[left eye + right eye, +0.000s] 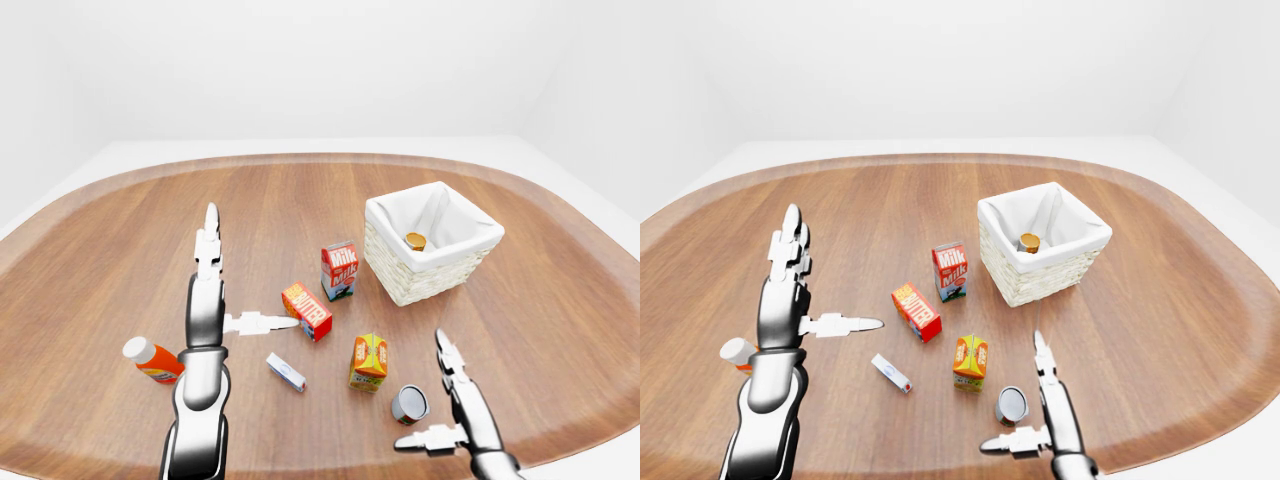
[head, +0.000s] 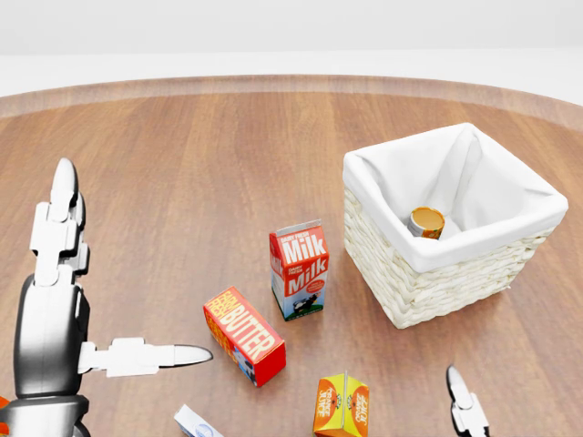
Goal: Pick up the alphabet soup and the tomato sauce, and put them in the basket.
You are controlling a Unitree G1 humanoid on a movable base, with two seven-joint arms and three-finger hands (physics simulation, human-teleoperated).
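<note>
right hand (image 1: 455, 405) open, fingers spread, palm just beside the can (image 1: 409, 404) standing upright on the desk (image 1: 560, 330) near the bottom of the left-eye view; not gripping anything. label not readable, so can't tell if it's the soup or the sauce. left hand (image 1: 215, 290) also open and empty, one finger up, thumb pointing right toward the butter box (image 1: 307, 311), hovering above the desk well apart from the can. one can (image 2: 426, 222) is already inside the basket (image 2: 428, 282), resting against the white liner, so judging the task roughly half done. between can and basket: orange juice carton (image 1: 369, 361) just beside the can, milk carton (image 1: 339, 270) upright near the basket wall. risks: upright can could tip if a finger nudges it before closing; the juice carton is close enough to get clipped during the grasp or lift; carrying low toward the basket could knock the milk carton or catch the rim; a weak three-finger pinch on a round can could slip mid-carry. ketchup-like bottle (image 1: 152, 360) and small white box (image 1: 286, 372) lie to the left, out of the path
</note>
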